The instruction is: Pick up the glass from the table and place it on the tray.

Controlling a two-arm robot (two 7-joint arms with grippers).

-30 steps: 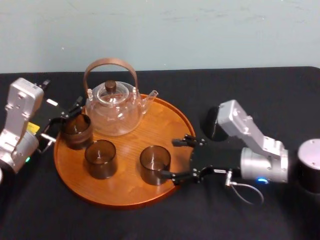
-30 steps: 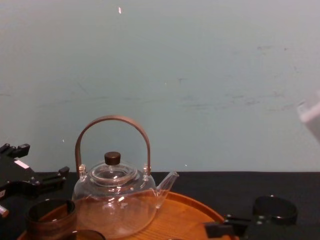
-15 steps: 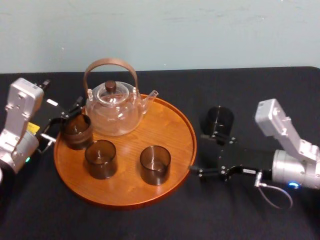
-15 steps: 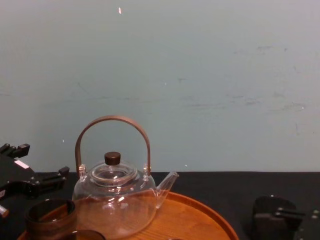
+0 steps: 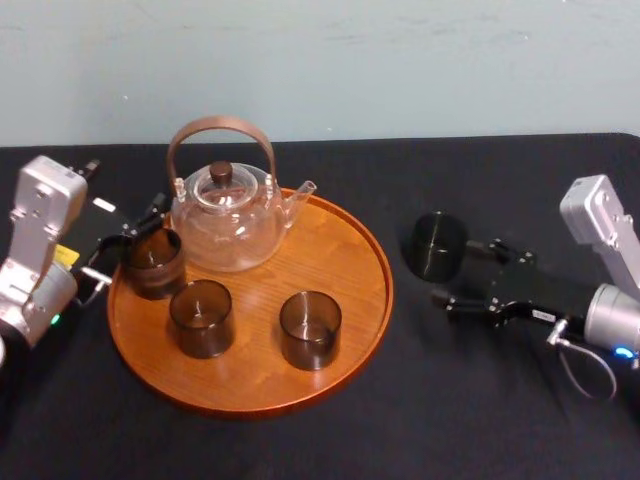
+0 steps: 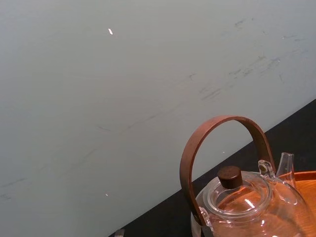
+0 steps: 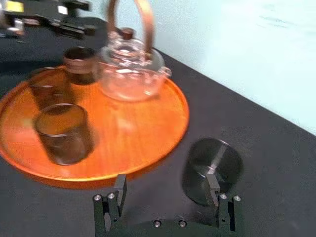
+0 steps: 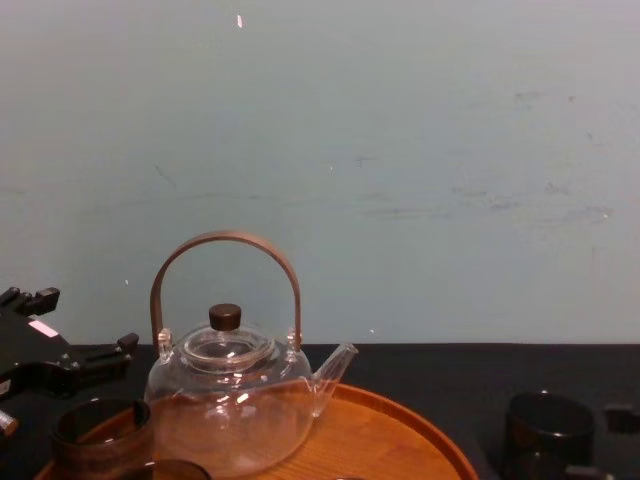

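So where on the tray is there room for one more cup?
The right side of the tray is bare, between the teapot, the front right glass and the rim. A thinner strip runs along the near rim. The back left is crowded: teapot, one glass, the left gripper. The open right gripper is beside the glass on the table.

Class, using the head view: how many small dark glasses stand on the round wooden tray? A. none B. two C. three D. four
C: three glasses stand on the tray; a fourth glass stands off it on the table, near the open right gripper.
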